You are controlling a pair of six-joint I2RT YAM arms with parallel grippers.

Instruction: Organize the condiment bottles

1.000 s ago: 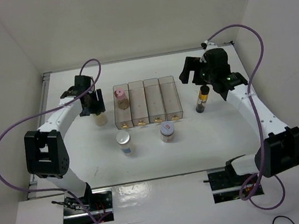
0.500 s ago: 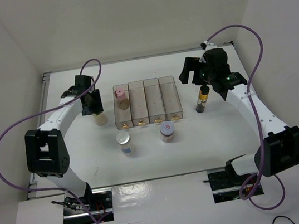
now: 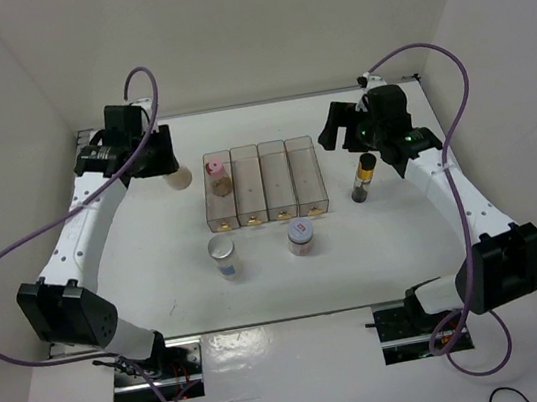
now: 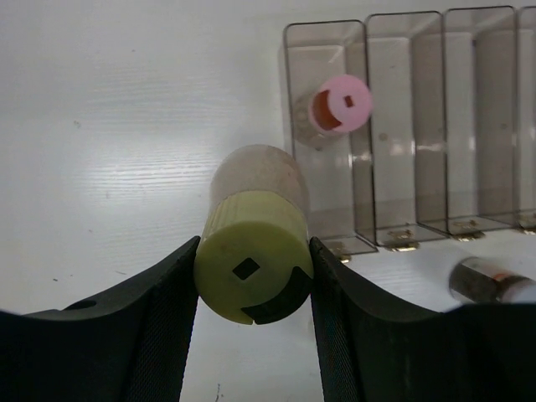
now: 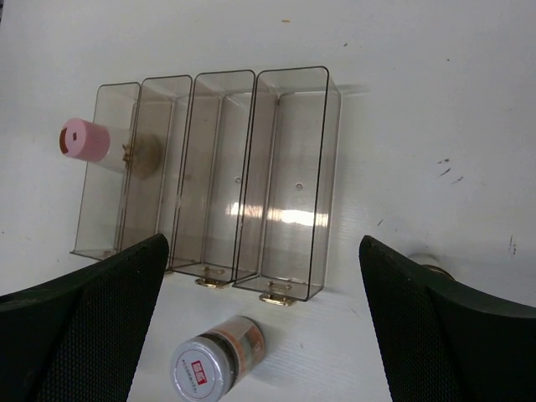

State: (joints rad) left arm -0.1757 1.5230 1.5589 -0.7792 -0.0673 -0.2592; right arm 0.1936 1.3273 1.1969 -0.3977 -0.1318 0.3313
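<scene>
Pale-yellow-capped bottle between left fingers

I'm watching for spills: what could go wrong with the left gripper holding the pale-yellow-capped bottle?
The left gripper pinches the pale-yellow-capped bottle by its cap alone, so it might slip or swing. The leftmost clear plastic bin holds the pink-capped bottle; lowering there could collide. The open right gripper hangs near the slim dark yellow-banded bottle and might topple it.
</scene>
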